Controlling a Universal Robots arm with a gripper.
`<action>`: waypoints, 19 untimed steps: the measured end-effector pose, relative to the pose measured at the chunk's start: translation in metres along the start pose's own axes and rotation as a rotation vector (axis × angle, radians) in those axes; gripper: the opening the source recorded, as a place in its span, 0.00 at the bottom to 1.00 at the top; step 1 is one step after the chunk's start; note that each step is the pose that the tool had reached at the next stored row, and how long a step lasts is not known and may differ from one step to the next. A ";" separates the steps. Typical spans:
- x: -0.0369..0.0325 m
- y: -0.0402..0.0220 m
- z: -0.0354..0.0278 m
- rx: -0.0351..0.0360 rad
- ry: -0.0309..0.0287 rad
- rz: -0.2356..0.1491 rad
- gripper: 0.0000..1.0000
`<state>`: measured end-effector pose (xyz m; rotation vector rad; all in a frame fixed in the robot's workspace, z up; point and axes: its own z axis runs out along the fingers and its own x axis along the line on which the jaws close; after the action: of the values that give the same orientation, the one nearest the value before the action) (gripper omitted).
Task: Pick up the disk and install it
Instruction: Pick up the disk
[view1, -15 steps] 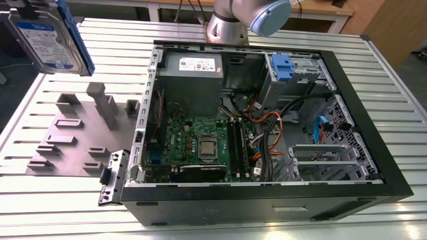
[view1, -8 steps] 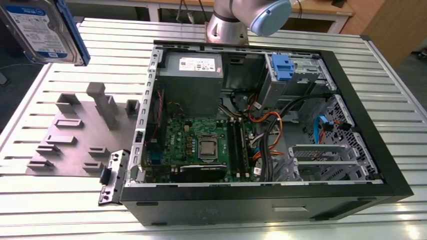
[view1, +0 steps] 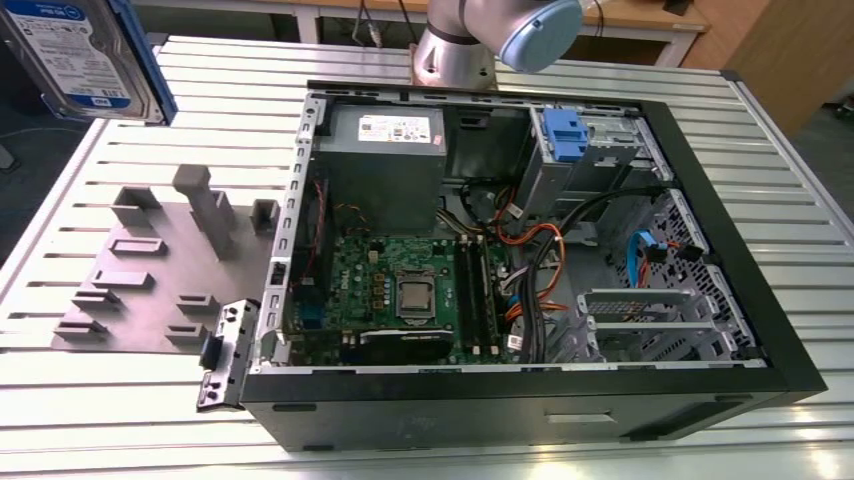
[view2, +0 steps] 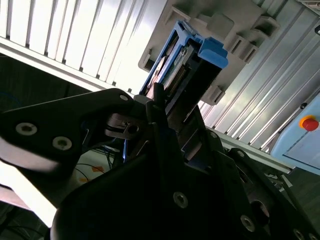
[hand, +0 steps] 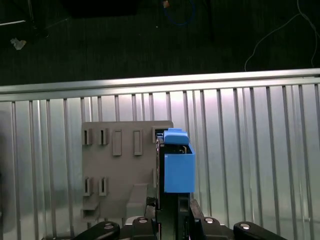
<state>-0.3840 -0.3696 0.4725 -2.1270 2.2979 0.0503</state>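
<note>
Our black gripper (view2: 159, 102) pinches the flat silver-grey, blue-railed disk (view1: 80, 55), which hangs at ten o'clock from the open black computer case (view1: 534, 390), above the grey slotted plastic plate (view1: 147, 290). We fear any tilt in this grip would jam it entering the case.

the claw (view2: 167, 112) clamps the blue-handled disk (view2: 184, 59), grey slotted plate (view2: 227, 20) behind it.

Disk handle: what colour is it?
Blue. The disk has a blue end handle, clearest in the first wrist view.
</note>
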 end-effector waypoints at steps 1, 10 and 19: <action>0.0000 0.0000 -0.0001 -0.0001 0.0000 0.000 0.35; -0.0005 -0.0059 -0.0003 -0.0001 0.0001 0.000 0.35; -0.0007 -0.0088 -0.0006 -0.0002 0.0001 0.000 0.35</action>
<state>-0.3751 -0.3696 0.4730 -2.1271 2.2981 0.0504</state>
